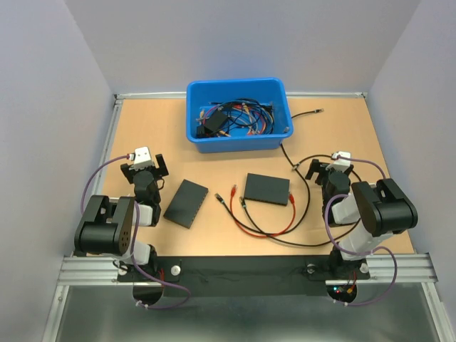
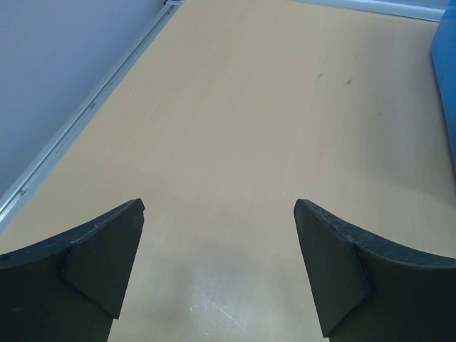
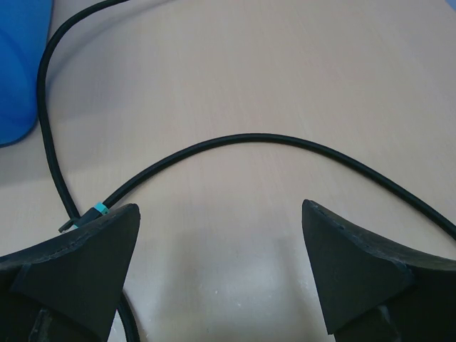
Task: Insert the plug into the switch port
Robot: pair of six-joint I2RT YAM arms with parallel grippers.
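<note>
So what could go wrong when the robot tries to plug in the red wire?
The thin black cable curves just in front of the open right claw, so it might snag when the claw moves. A black cable end also lies beside the small red-booted plug, so the claw could pinch both. No port shows on the flat black box beside the plug, so aiming could be tricky.

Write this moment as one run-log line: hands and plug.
left hand open, empty | right hand open, empty, black cable near | plug on table between two black boxes, unheld
</note>
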